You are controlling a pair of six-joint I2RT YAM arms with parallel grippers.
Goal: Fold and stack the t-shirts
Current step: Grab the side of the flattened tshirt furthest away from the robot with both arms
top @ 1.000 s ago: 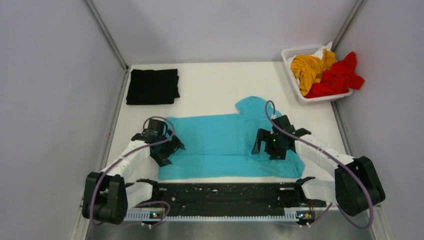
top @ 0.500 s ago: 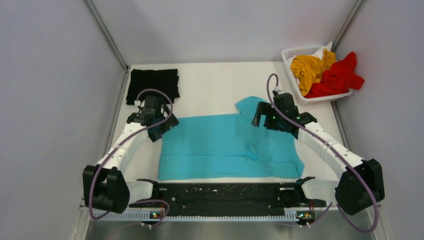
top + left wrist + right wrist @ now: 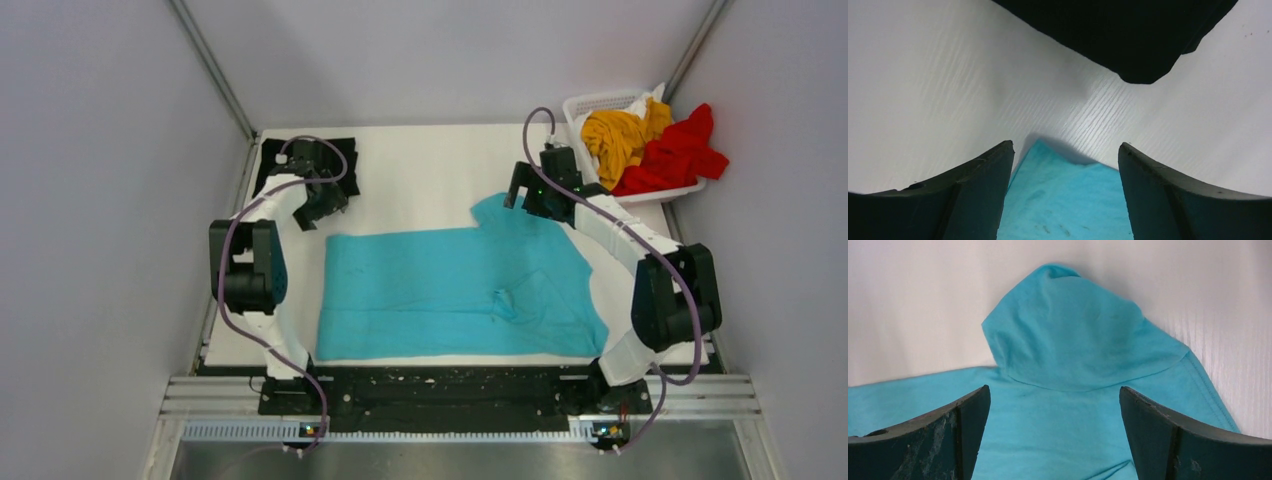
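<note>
The turquoise t-shirt (image 3: pixel 450 290) lies spread flat across the middle of the counter (image 3: pixel 420 165), one sleeve poking out at its far right corner. The right gripper (image 3: pixel 520 195) hangs just over that sleeve, jaws wide apart with nothing between them. The left gripper (image 3: pixel 325 208), closing and just as empty, hovers above the shirt's far left corner, close to the folded black t-shirt (image 3: pixel 1113 35), while the mustard t-shirt (image 3: pixel 612 135) and red t-shirt (image 3: pixel 675 155) sit bunched in the white basket (image 3: pixel 590 103) at the far right.
</note>
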